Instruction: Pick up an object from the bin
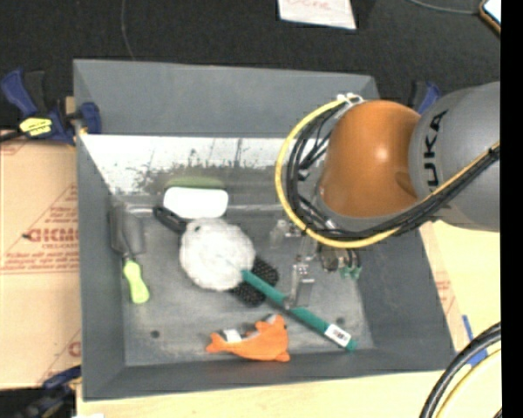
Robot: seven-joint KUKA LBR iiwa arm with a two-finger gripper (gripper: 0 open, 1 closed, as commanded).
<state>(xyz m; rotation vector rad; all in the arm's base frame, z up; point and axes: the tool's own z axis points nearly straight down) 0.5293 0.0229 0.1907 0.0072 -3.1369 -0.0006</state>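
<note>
KUKA ARM OVER THE BIN: the arm, its orange wrist cover looped with cables, hangs over the right half of the grey bin. Below it a teal-handled brush lies slantwise from the bin's middle toward the front right corner, with its white fluffy head inward and a white label near the handle's tip. We judge the brush light and stiff. Its plastic handle looks smooth and narrow, so it could slip or swivel if taken near an end. The surest hold seems to us to be across the handle close to the fluffy head, where the weight should sit. The fingers reach down at about that spot, over or against the handle; we cannot tell which, nor whether they are spread or clenched. Under the brush head rests a separate black brush. An orange soft toy lies near the front wall, just beside the handle.
</note>
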